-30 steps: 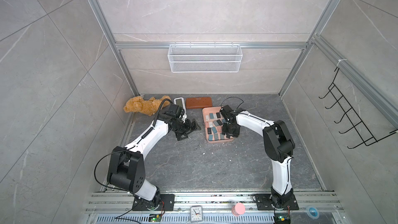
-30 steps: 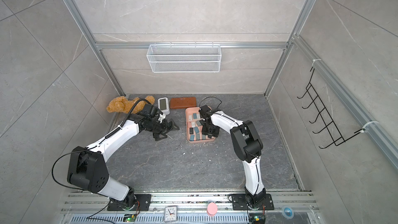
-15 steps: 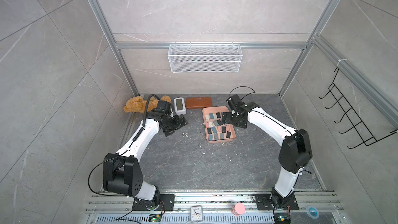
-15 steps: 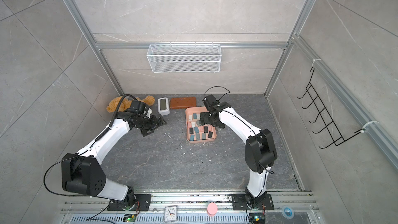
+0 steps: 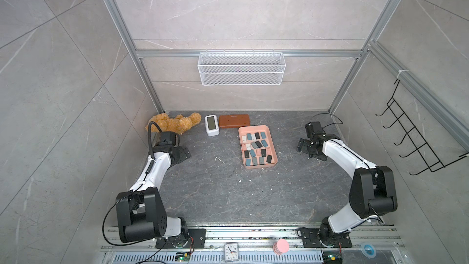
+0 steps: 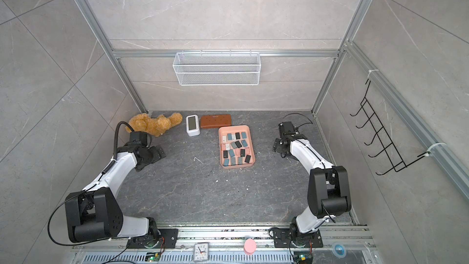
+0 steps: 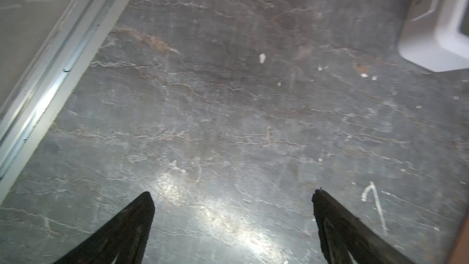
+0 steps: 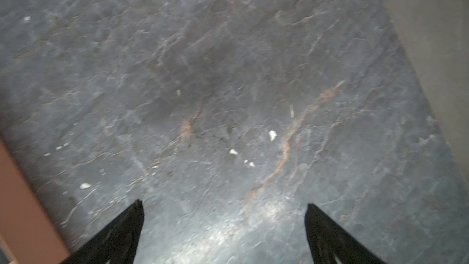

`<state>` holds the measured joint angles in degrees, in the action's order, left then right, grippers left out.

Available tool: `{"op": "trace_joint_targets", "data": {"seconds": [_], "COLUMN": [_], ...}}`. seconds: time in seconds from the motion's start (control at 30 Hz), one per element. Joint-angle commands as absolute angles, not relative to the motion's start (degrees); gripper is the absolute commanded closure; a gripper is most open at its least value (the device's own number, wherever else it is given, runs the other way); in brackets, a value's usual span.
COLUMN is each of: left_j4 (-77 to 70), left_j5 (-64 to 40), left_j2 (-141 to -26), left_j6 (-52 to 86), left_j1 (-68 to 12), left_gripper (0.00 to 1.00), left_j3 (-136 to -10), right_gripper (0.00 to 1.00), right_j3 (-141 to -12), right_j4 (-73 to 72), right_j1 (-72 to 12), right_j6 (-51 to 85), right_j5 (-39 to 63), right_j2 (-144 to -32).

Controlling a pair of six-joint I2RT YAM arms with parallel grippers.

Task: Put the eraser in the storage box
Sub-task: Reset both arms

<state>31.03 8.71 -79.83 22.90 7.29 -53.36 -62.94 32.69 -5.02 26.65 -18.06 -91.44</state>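
On my left, the left gripper (image 5: 183, 155) hangs low over the dark floor (image 5: 215, 194) near the teddy bear (image 5: 175, 124). Its fingers (image 7: 132, 224) are spread wide with nothing between them. Along the back wall sit a small white display unit (image 5: 211, 124) and a flat brown case (image 5: 234, 121). Just in front of the case lies the storage box (image 5: 261, 166), its long axis running from my side toward the back wall, the near end skewed slightly right. The erasers (image 5: 256, 146) lie scattered inside it, at mixed angles. Well off to the box's right, the right gripper (image 5: 308, 151) is near the floor, jaws wide and empty. A second ago it was over the box and the left one just beside it; both have pulled out to their sides, and the box has not shifted
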Motion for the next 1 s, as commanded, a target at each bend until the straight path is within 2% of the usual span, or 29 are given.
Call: {"op": "trace_joint_targets", "data": {"seconds": [0.0,0.23,0.37,0.5,0.6,0.9,0.97], "left_j4": [23.19,7.77,-2.9,-8.97,-13.0,-24.87,-27.5], "left_j5": [14.4,16.81,14.69,14.52,12.89,9.42,7.76], "left_j2": [-77.31,-77.95,-80.33,-83.76,-84.94,-83.85,-82.91], "left_j6": [19.3,15.76,15.69,14.24,13.69,11.27,10.4], "left_j1": [9.56,10.42,10.36,10.38,10.39,9.68,9.58], "left_gripper": [0.0,0.0,0.0,0.0,0.0,0.0,0.0], "left_j3": [-50.12,-42.66,-38.87,-37.64,-36.89,-31.78,-29.97], "right_gripper": [0.01,0.0,0.01,0.0,0.0,0.0,0.0], "right_j3": [-58.47,-48.67,-36.42,-30.12,-26.65,-20.95,-17.6], "right_j4": [23.69,6.0,-14.39,-28.02,-36.52,-47.79,-59.22], "right_j1": [-4.66,-4.35,-4.31,-4.43,-4.37,-4.33,-4.39], "right_j6": [22.77,15.62,9.88,8.35,7.71,5.27,3.95], "right_j5": [-23.27,-26.27,-27.86,-21.59,-21.58,-14.89,-14.02], "right_j2": [-88.95,-86.9,-82.99,-82.51,-83.54,-84.71,-88.34]}}
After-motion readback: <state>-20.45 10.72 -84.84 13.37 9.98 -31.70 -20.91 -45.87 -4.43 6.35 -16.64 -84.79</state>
